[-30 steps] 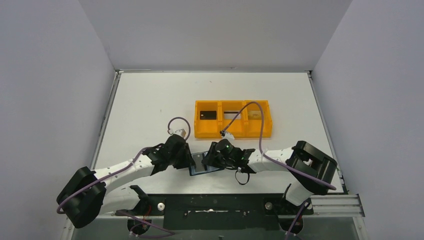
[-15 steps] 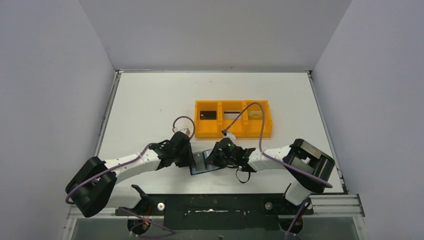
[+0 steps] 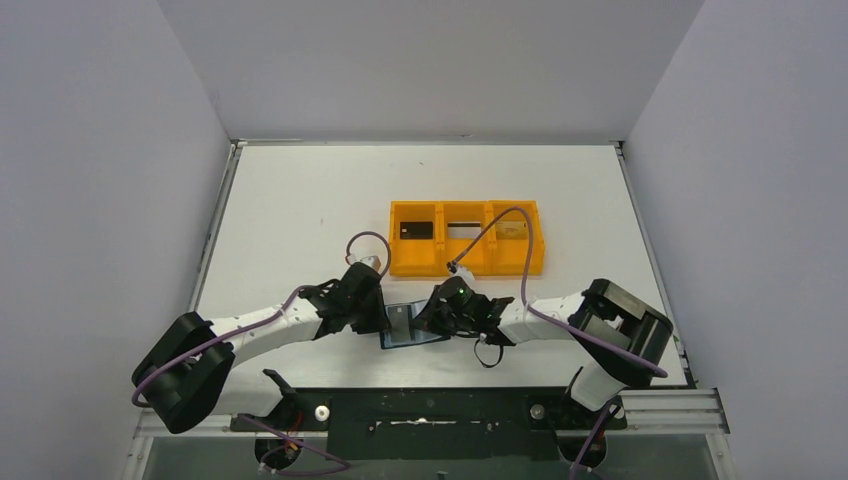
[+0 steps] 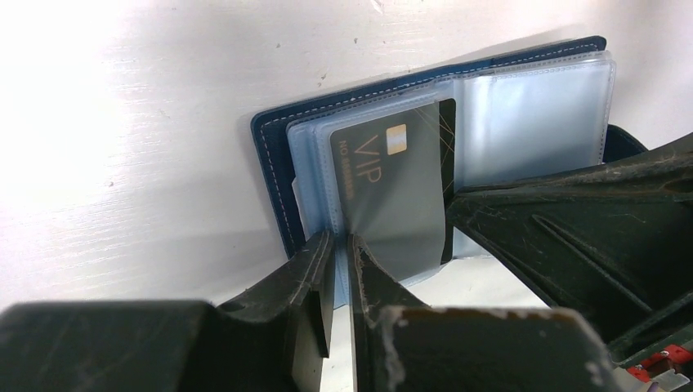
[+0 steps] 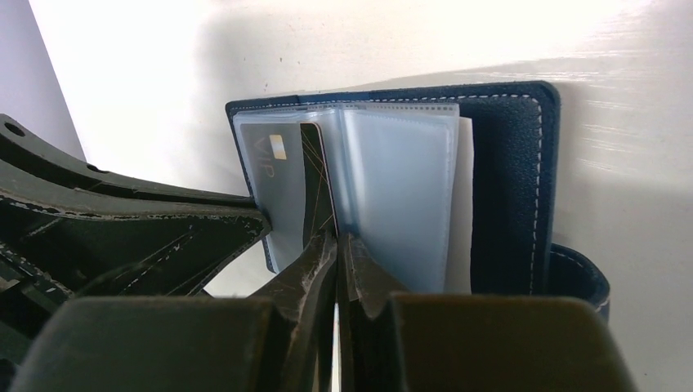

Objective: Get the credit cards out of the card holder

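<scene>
Overhead, the open card holder (image 3: 400, 336) is lying on the table (image 3: 300, 200) between the arms; left wrist, the left tool (image 4: 342, 263) is clenching the clear sleeve (image 4: 310, 180) of the VIP credit card (image 4: 384, 171), apparently steadying it; right wrist, the right tool (image 5: 336, 249) is pinching shut beside the centre fold (image 5: 339, 163).

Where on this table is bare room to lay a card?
Free: the table left of the orange tray, the strip behind it, and right of it. Crowded: near centre, where left gripper and right gripper meet at the card holder.
</scene>
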You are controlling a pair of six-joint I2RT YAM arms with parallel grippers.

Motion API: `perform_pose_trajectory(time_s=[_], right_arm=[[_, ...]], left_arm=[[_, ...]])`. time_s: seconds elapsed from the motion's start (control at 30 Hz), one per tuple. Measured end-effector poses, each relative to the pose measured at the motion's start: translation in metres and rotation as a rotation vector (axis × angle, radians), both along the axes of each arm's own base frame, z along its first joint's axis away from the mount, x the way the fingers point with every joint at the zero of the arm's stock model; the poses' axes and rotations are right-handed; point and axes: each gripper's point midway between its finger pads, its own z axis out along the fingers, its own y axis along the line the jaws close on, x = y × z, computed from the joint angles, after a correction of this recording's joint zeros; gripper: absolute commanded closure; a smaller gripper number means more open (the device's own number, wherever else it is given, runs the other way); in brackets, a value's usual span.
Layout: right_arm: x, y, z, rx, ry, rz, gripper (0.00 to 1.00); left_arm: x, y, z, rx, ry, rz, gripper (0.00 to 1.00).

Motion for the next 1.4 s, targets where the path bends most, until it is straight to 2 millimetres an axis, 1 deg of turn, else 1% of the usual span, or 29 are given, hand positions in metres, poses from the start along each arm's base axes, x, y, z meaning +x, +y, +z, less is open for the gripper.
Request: perform_pose_trajectory(time_s=[0.3,0.63,0.67,0.73,0.87,1.0,1.1,1.17,1.27,1.33,1.4], right_arm=[[0.000,-0.002,0.000,-0.002,0.007,-0.014,1.00],[0.001,-0.011,-0.001,-0.037,0.002,-0.039,1.00],[0.001,-0.012,-0.001,-0.041,0.002,-0.041,0.97],[0.001,-0.013,-0.001,-0.043,0.002,-0.042,0.88],[0.001,-0.012,-0.001,-0.042,0.004,-0.046,0.75],[0.002,-0.011,0.000,-0.035,0.002,-0.045,0.70],[0.002,-0.010,0.001,-0.031,0.000,-0.042,0.70],[0.002,-0.010,0.000,-0.030,0.002,-0.040,0.74],[0.002,-0.007,-0.001,-0.027,0.003,-0.035,0.81],[0.002,-0.007,-0.003,-0.030,0.006,-0.034,0.90],[0.002,-0.007,-0.003,-0.031,0.007,-0.035,0.95]], left_arm=[[0.001,0.000,0.000,-0.002,-0.002,0.000,0.91],[0.001,-0.001,0.000,-0.002,-0.005,0.000,0.90],[0.001,-0.001,0.000,-0.002,-0.005,0.000,0.90],[0.001,-0.001,0.000,-0.001,-0.004,-0.001,0.90],[0.001,-0.001,0.000,-0.001,-0.005,-0.002,0.90],[0.001,-0.001,0.000,0.000,-0.007,-0.007,0.90],[0.001,-0.001,0.000,0.001,-0.007,-0.010,0.90],[0.001,-0.001,0.000,0.001,-0.007,-0.013,0.90],[0.001,-0.001,0.000,0.002,-0.009,-0.017,0.91],[0.001,-0.001,0.000,0.004,-0.008,-0.017,0.91],[0.001,0.001,0.001,0.009,-0.010,-0.014,0.91]])
